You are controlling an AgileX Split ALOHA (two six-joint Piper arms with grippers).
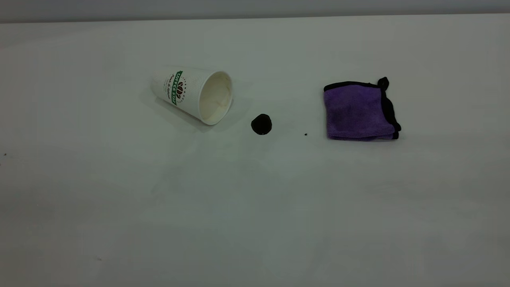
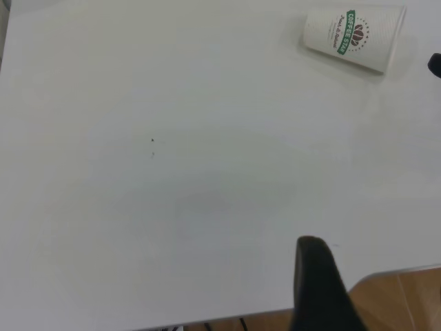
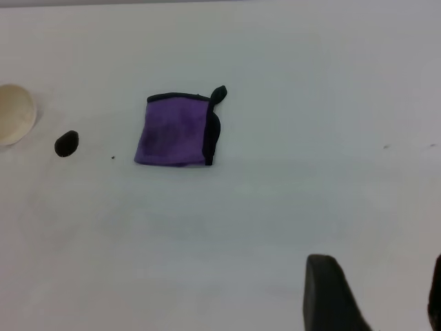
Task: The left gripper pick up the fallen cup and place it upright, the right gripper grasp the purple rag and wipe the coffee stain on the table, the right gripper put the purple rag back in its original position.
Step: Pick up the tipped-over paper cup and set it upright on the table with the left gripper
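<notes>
The cup (image 1: 192, 94) is lying tipped near the table's (image 1: 255, 207) far edge; light and crushable, its wall is best pinched gently. The left gripper is open, the right partly open.

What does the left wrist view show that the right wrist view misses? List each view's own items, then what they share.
Left wrist view only: the printed side of the fallen cup, the table's near edge with a wooden surface beyond it, and one finger of the left end effector.
Right wrist view only: the purple rag, a tiny dark speck, and the right end effector, partly open.
Both: the cup, the coffee stain and the white table.
</notes>
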